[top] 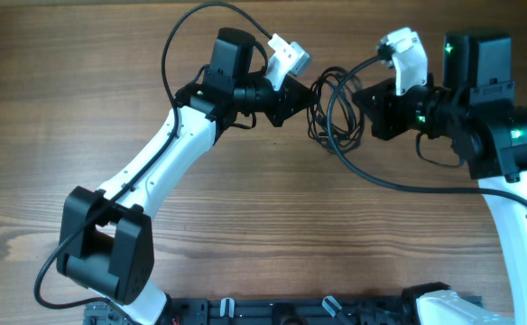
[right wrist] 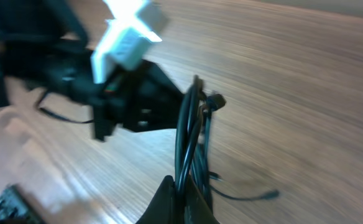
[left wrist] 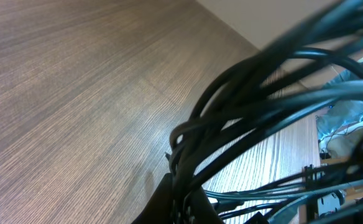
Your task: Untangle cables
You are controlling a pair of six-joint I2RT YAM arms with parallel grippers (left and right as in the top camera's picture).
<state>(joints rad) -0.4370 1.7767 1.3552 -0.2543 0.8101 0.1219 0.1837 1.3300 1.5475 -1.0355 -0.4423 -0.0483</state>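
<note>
A bundle of thin black cables (top: pixel 328 108) hangs between my two grippers above the wooden table. My left gripper (top: pixel 301 97) is shut on the bundle's left side; in the left wrist view the cables (left wrist: pixel 256 112) fan out close to the lens from the jaws (left wrist: pixel 188 202). My right gripper (top: pixel 361 106) is shut on the bundle's right side; in the right wrist view several strands (right wrist: pixel 191 137) rise from the jaws (right wrist: pixel 180 196), and a loose plug end (right wrist: pixel 270 195) hangs above the table.
The wooden table (top: pixel 83 81) fills the view. A thicker black arm cable (top: pixel 399 185) loops from the right arm across the table. The left arm (right wrist: pixel 125 93) shows opposite in the right wrist view. A black rail (top: pixel 281 311) runs along the front edge.
</note>
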